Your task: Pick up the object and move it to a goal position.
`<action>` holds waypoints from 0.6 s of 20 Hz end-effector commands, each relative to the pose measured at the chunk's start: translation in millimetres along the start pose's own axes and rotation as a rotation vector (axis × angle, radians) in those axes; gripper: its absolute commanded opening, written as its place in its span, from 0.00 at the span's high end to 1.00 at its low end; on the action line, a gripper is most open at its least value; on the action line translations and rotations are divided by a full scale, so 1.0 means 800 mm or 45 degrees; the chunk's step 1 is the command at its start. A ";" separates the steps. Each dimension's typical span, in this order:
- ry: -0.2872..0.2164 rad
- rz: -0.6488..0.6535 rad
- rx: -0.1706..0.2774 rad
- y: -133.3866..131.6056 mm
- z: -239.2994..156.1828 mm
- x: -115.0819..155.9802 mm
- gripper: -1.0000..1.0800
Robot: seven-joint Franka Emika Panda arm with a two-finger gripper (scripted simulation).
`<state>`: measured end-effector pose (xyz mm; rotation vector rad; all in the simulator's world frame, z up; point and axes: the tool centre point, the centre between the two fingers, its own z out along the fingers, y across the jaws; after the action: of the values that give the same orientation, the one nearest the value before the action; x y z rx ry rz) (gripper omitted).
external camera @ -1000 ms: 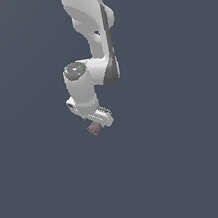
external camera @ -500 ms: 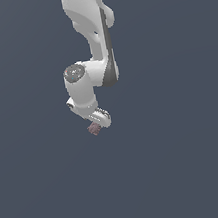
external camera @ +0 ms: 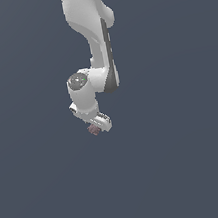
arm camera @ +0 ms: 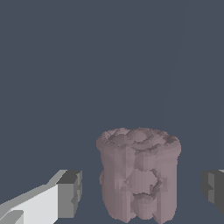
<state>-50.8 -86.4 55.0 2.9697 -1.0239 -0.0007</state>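
Note:
The object (arm camera: 139,175) is a small lumpy reddish-brown blob. In the wrist view it stands between my two fingers, with a gap of background showing on each side. One dark finger pad (arm camera: 70,192) is on one side and the other pad (arm camera: 213,186) is at the frame's edge. My gripper (arm camera: 140,190) is open around the object without touching it. In the exterior view the object (external camera: 93,130) shows just under the white gripper (external camera: 96,126), partly hidden by the fingers.
The white arm (external camera: 94,42) comes down from the top of the exterior view. All around is a plain dark grey-blue ground with no other objects or edges.
The arm and gripper have shifted slightly downward in the exterior view. The object still shows at the fingertips.

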 end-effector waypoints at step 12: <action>0.000 0.002 0.001 0.000 0.021 0.001 1.00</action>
<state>-50.0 -86.2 38.8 2.9698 -1.0262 0.0007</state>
